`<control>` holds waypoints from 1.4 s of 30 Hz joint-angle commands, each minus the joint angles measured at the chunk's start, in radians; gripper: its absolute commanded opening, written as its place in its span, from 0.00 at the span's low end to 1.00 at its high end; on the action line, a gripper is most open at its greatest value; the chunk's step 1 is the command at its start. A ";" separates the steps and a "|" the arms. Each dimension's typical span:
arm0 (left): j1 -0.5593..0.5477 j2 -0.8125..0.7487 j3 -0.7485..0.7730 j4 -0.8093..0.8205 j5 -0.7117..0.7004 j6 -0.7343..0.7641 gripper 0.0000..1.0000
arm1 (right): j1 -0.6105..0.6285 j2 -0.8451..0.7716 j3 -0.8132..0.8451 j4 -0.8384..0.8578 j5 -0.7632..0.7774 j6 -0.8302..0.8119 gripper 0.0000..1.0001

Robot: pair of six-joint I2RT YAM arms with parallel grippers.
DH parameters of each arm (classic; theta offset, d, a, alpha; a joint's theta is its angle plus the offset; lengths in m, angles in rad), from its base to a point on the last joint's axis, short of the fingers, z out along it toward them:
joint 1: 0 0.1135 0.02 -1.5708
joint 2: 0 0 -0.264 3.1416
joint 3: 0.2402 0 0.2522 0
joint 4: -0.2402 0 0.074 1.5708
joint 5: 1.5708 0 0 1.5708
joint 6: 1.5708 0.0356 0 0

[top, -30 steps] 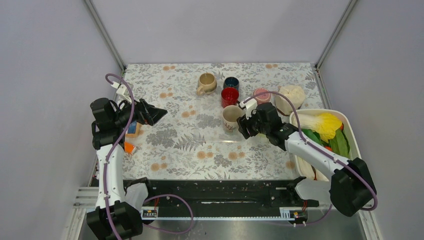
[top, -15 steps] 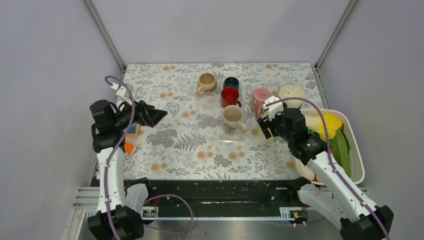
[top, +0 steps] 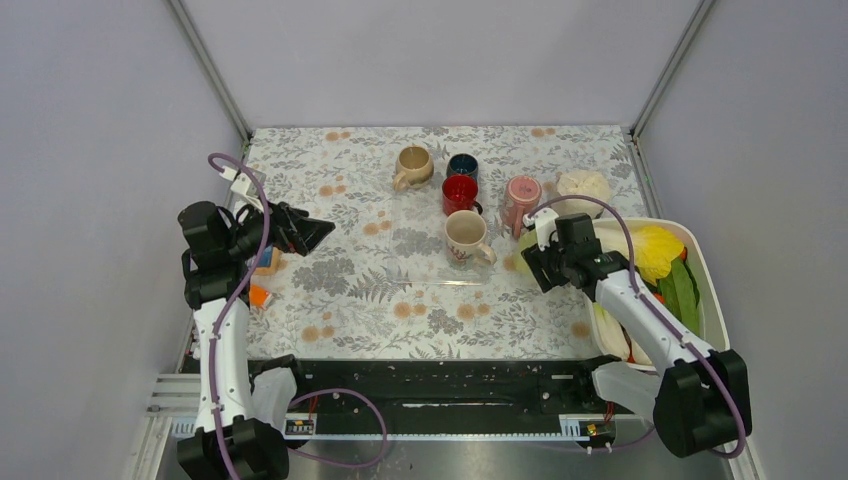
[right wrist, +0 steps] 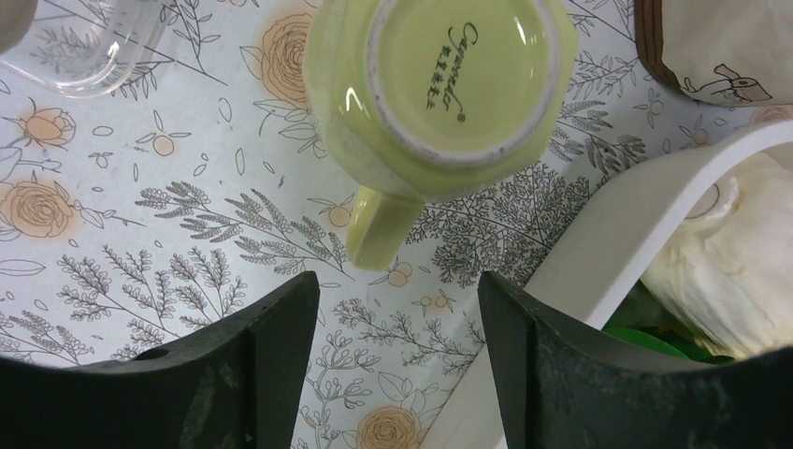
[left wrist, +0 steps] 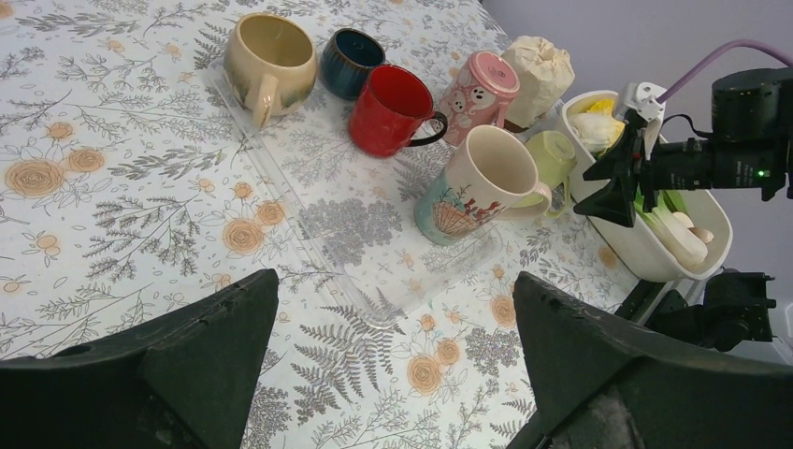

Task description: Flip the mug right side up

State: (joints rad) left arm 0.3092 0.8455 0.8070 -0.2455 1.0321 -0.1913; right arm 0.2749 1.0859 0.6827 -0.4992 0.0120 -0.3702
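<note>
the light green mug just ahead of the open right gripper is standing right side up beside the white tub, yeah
Not quite. The light green mug is upside down: the right wrist view shows its stamped base facing up. The rest holds: it sits just ahead of the open right gripper, beside the white tub.

Bright, even light, soft shadows, sharp focus.

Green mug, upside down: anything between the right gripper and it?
Nothing visible. The right gripper, open, looks straight at the green mug, base up, handle toward it. The white tub sits close beside the mug, not between.
</note>
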 commanded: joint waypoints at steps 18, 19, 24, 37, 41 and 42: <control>0.007 -0.009 -0.015 0.064 0.028 0.015 0.99 | -0.052 0.137 0.054 0.154 -0.110 0.049 0.55; 0.007 -0.010 -0.015 0.065 0.028 0.016 0.99 | -0.052 0.145 0.056 0.155 -0.111 0.050 0.54; 0.007 -0.008 -0.017 0.068 0.030 0.015 0.99 | -0.052 0.170 0.059 0.170 -0.116 0.055 0.48; 0.007 -0.003 -0.020 0.075 0.035 0.011 0.99 | -0.052 0.016 -0.019 0.280 -0.069 0.037 0.00; 0.007 -0.008 -0.021 0.092 0.043 0.000 0.99 | -0.052 -0.099 -0.032 0.302 -0.054 0.034 0.00; 0.006 -0.012 -0.022 0.098 0.045 -0.004 0.99 | -0.052 -0.129 -0.030 0.300 -0.053 0.035 0.00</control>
State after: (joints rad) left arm 0.3096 0.8459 0.7910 -0.2218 1.0405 -0.1917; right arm 0.2260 1.0885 0.6277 -0.3206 -0.0666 -0.3199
